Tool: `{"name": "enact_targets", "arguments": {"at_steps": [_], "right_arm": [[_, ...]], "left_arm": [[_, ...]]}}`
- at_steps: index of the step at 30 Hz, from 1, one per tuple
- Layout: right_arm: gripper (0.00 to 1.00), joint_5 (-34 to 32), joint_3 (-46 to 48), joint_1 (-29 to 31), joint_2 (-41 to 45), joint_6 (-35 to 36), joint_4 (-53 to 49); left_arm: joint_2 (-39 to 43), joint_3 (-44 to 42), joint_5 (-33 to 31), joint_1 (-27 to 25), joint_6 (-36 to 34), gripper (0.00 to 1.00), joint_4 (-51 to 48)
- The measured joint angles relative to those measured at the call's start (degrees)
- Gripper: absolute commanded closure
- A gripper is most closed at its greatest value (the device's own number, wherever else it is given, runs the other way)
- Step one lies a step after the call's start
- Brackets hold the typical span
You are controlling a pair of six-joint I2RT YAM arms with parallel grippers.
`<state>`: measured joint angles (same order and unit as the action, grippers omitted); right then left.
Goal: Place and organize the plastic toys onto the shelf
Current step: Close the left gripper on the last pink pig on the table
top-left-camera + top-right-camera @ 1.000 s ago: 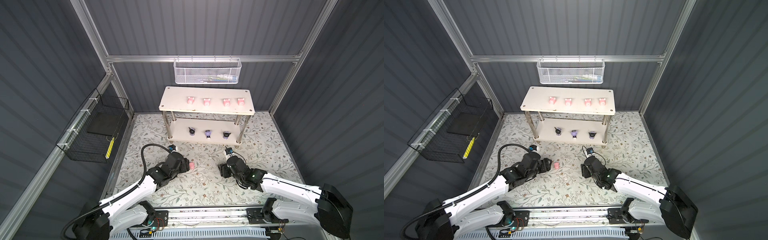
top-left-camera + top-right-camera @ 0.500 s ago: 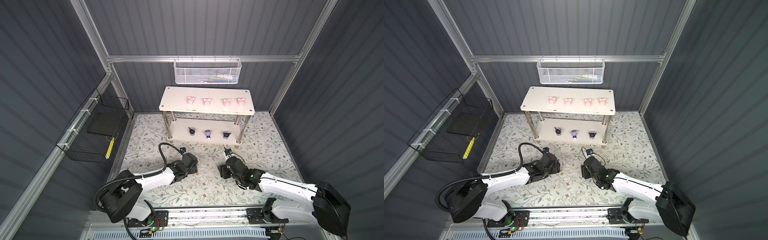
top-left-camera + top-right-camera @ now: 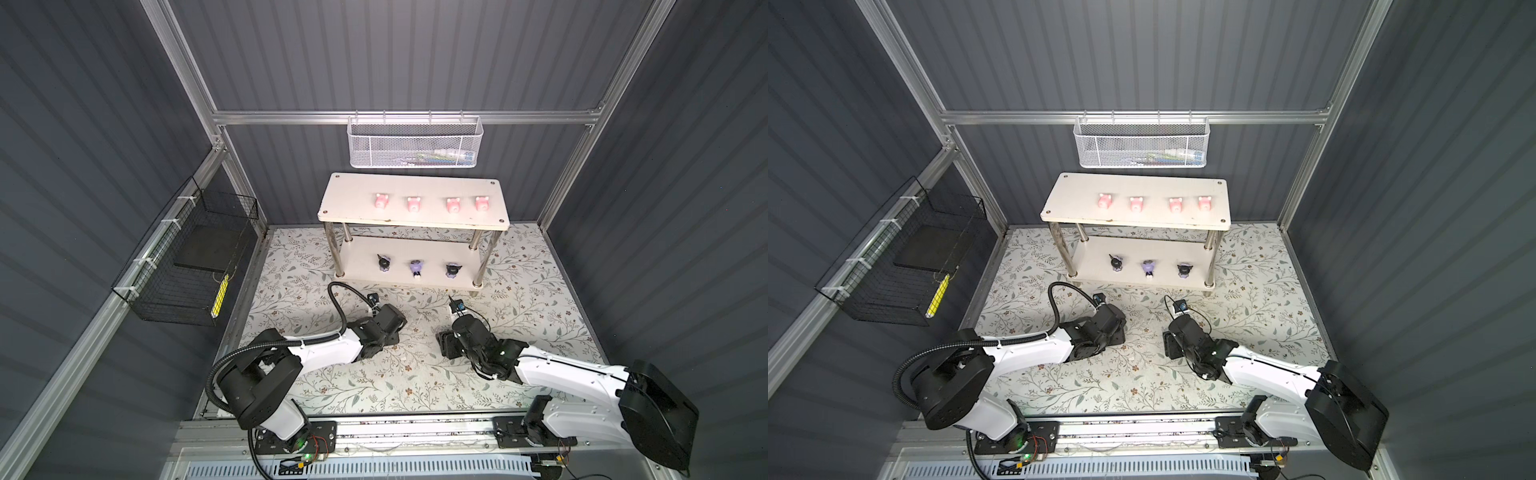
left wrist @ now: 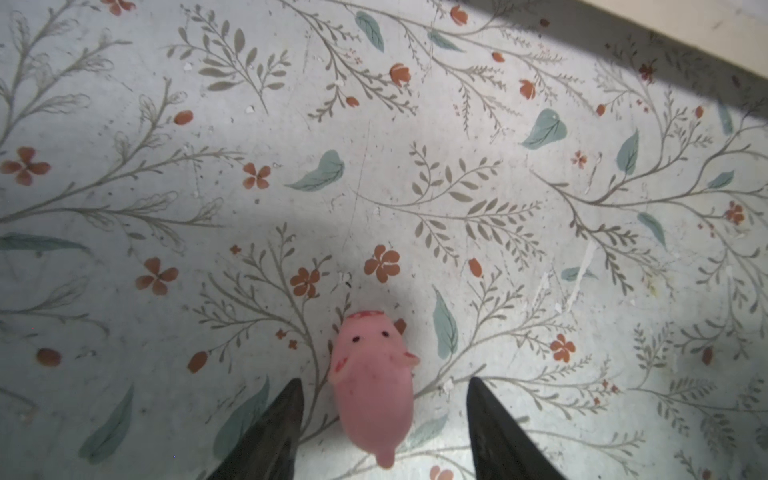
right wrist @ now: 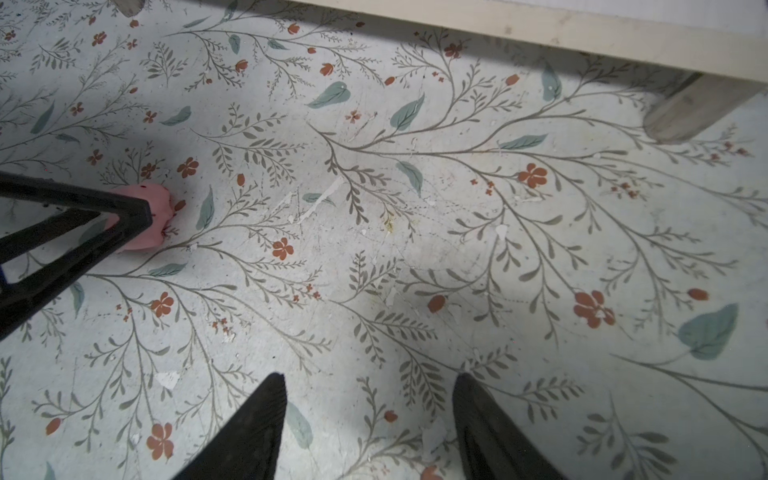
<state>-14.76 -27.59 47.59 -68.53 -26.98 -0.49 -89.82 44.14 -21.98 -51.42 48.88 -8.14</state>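
A pink pig toy (image 4: 372,386) lies on the floral mat between the fingers of my left gripper (image 4: 383,380), which is open with a gap on each side of the pig. In both top views the left gripper (image 3: 392,330) hides this pig. The right wrist view shows the pig (image 5: 160,208) partly behind a left fingertip (image 5: 124,216). My right gripper (image 5: 369,376) is open over bare mat, right of the left gripper (image 3: 1170,347). The white shelf (image 3: 353,195) holds several pink pigs (image 3: 381,201) on top and three black and purple toys (image 3: 415,268) on its lower tier.
A white mesh basket (image 3: 413,145) hangs on the back wall above the shelf. A black wire basket (image 3: 187,266) hangs on the left wall. A shelf leg (image 5: 681,116) and the lower board's edge (image 5: 582,33) stand just ahead of the right gripper.
My left gripper has moved right over the pink pig on the mat and now straddles it, its fingers slightly narrower. The right arm has hardly moved.
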Motion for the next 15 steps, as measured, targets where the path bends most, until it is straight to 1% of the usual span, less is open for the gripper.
{"name": "enact_targets", "arguments": {"at_steps": [5,11,13,15], "right_arm": [[0.34,0.17,0.33,-0.31,-0.15,-0.02,0.22],[0.34,0.28,0.94,-0.57,-0.15,-0.07,0.59],[0.34,0.39,1.05,-0.59,-0.15,-0.17,0.63],[0.34,0.44,1.14,-0.66,-0.15,-0.26,0.85]], "left_arm": [[-1.79,0.28,-0.83,-0.48,1.31,0.45,-1.2],[-1.92,1.14,-2.36,-0.68,2.23,0.48,-2.67],[-1.92,1.36,-2.8,-0.68,2.43,0.51,-2.89],[-1.92,1.6,-3.15,-0.68,2.56,0.52,-3.19]]}}
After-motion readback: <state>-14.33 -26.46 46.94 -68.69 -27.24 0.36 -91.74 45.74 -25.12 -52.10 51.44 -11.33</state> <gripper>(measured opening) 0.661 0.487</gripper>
